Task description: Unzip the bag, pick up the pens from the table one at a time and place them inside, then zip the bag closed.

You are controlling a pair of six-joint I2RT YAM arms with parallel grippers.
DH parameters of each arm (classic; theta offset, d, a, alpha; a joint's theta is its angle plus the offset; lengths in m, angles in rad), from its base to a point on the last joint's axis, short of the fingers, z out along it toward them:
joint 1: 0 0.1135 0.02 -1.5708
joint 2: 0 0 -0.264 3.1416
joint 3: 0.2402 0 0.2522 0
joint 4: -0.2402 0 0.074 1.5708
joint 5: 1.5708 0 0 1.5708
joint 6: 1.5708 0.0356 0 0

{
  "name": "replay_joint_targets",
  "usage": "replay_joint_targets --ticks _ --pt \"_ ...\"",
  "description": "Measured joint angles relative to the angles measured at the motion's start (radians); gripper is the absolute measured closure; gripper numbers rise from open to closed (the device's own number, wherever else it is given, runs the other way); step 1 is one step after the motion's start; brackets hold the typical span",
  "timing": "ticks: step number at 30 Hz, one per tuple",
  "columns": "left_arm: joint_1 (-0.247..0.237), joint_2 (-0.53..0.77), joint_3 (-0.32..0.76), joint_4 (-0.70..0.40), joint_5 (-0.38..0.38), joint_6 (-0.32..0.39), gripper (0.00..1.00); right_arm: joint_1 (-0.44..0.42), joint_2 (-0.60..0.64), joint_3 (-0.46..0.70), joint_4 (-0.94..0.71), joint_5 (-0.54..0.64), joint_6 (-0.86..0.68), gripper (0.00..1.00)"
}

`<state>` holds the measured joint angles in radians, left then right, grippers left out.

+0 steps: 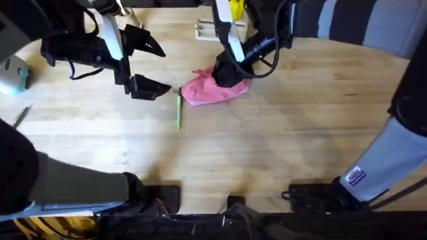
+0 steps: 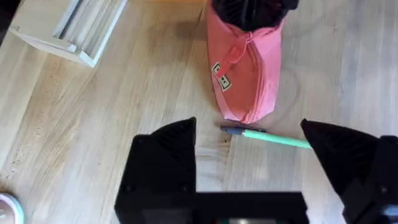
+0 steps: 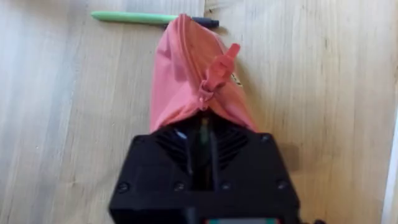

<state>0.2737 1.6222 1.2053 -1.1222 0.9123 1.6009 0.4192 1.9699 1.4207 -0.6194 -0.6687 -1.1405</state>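
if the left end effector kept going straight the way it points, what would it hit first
Probably the green pen, lying just ahead of the open left end effector; the pink bag lies beyond. Depth is hard to judge.

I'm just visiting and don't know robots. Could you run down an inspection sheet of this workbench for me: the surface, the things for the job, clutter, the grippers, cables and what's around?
Surface: pale plank table, dry and unmarked where visible.
Job's things: pink bag lies near the middle, its zipper pull standing up; green pen lies on the wood just off the bag's free end, not touching it.
Clutter: small pale wooden tray beyond the bag; a teal object at the left edge.
Grippers: right gripper is just starting to open inside the bag's mouth; left gripper hovers open over the pen's dark tip.
Cables: black cable loops off the right arm.
Surroundings: dark equipment along the near edge.
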Motion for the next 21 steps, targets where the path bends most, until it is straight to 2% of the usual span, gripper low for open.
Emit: replay_joint_targets --ticks 4,5,17,21 --pt "0.000 0.000 0.000 0.000 0.000 0.000 0.007 0.010 0.012 0.000 -0.002 -0.005 -0.009 0.342" --pt "0.000 0.000 0.000 0.000 0.000 0.000 0.007 0.010 0.022 0.000 -0.002 -0.005 -0.016 0.021" --pt "0.000 0.000 0.000 -0.015 0.000 0.000 0.007 0.010 0.018 0.000 0.012 -0.003 -0.019 0.004" --pt "0.000 -0.019 0.000 -0.039 -0.027 0.000 0.007 0.003 -0.043 0.000 0.012 0.009 -0.010 0.004"
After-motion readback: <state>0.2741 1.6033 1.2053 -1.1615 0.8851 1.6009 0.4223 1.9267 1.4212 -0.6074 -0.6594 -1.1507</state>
